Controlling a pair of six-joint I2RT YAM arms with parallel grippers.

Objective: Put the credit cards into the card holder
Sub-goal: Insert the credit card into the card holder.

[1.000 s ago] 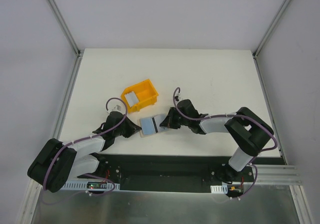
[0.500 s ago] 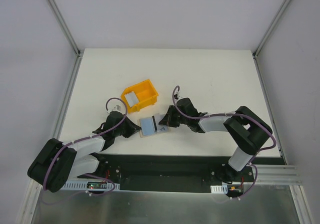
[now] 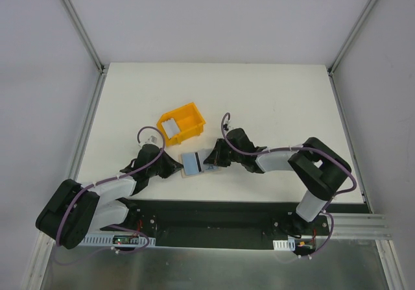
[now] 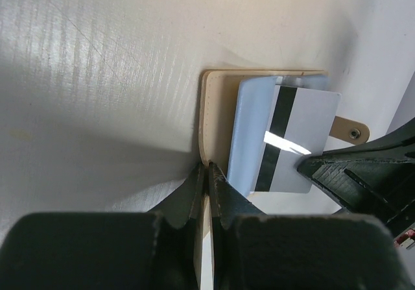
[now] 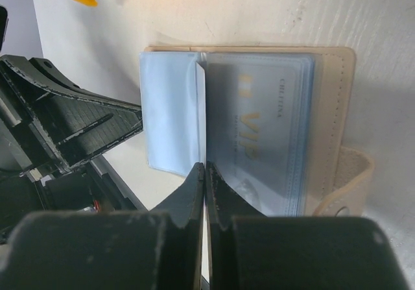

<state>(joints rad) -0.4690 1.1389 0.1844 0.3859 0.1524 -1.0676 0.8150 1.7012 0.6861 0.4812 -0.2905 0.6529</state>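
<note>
The beige card holder (image 4: 217, 115) lies open on the white table, its snap tab (image 5: 343, 205) sticking out. My left gripper (image 4: 209, 168) is shut on the holder's left edge. My right gripper (image 5: 205, 167) is shut on a credit card (image 4: 305, 134) with a black stripe. This card stands edge-on between clear pale-blue sleeves (image 5: 172, 115) of the holder, partly pushed in. A second credit card marked VIP (image 5: 259, 128) sits inside a sleeve. From above, both grippers meet at the card holder (image 3: 188, 172), left gripper (image 3: 177, 168) and right gripper (image 3: 208, 159).
A yellow plastic bin (image 3: 194, 118) stands just behind the card holder, with another silvery card (image 3: 170, 128) lying in it. Metal rails border the table on the left and right. The arm bases are at the near edge.
My right gripper has moved left with its card, sliding it further over the card holder. The left gripper has stayed in place on the holder's edge.
</note>
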